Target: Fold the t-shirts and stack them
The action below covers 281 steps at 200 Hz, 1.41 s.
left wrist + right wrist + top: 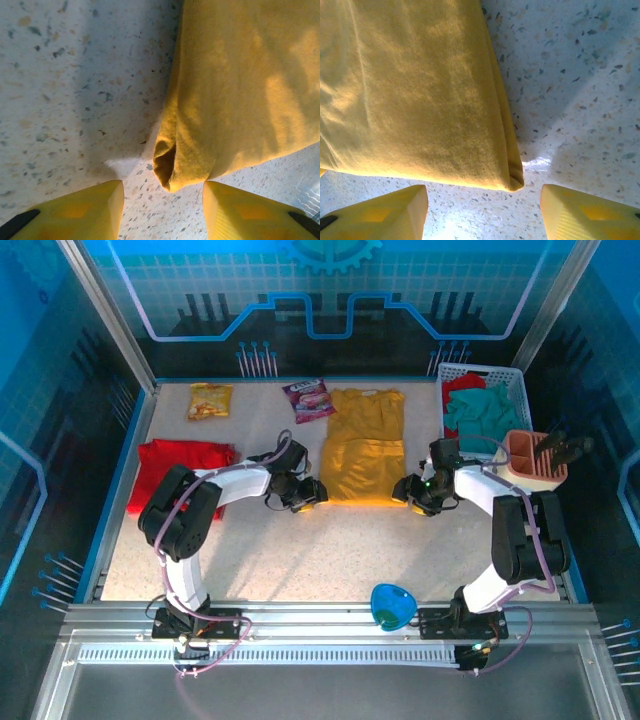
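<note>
Snack packets [210, 400], two of them, lie at the far edge of the speckled table [300, 550], the yellow one left of the purple packet [309, 400]. One white basket [512, 380] at the far right holds red and teal cloth, with one pink holder [530, 455] just in front. One blue object [392, 605] sits at the near edge.

Two shirts are out: the red t-shirt [180, 468] bunched at the left, and the mustard-yellow t-shirt [365, 445], partly folded, in the middle.

Both arms bend at the elbow and reach inward. The left gripper [162, 210] sits low at that shirt's near left corner, the right gripper [482, 210] at its near right corner. Each has its fingers spread, pinching nothing, with the cloth corner just ahead of the tips.
</note>
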### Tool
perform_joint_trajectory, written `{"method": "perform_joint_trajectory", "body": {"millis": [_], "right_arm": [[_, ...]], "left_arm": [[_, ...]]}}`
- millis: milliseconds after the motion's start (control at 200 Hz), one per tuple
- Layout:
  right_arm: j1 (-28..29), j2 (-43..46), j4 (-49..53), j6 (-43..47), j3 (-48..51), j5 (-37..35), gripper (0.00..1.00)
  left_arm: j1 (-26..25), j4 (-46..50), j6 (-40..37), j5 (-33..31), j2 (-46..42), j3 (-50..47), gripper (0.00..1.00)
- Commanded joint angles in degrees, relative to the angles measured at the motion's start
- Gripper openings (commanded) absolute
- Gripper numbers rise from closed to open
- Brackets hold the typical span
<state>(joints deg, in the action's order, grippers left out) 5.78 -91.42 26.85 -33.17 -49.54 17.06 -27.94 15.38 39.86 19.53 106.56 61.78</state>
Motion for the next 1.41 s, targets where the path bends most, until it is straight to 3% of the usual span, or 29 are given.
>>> {"method": "perform_joint_trajectory", "body": {"millis": [0,140,675,996,1206,1401], "right_arm": [[0.31,-0.34,-2.49,-0.45,1.82,0.62,0.60],[0.75,-1.07,-4.20,-1.01,1.91,0.70,0.57],[1.99,-3.63,-6.75,-2.07,0.95,-0.43,0.41],[1.99,-2.02,-5.42,-1.07,0.69,-1.31,0.00],[1.82,5.41,1.48,-0.80,5.41,-2.13,0.00],[2.72,16.92,7.12,-2.83,13.52,-3.22,0.00]], "left_arm": [[-0.38,-2.78,1.99,-0.28,1.45,0.93,0.46],[-0.44,-3.72,2.72,-0.15,2.66,2.08,0.44],[-0.63,-5.31,4.27,-0.91,5.29,5.54,0.22],[-1.17,-3.19,2.90,-1.76,4.03,3.93,0.02],[-3.09,-3.57,4.77,-2.99,-3.12,-3.78,0.00],[-8.09,-4.57,7.53,-3.63,-8.79,-10.44,0.00]]}}
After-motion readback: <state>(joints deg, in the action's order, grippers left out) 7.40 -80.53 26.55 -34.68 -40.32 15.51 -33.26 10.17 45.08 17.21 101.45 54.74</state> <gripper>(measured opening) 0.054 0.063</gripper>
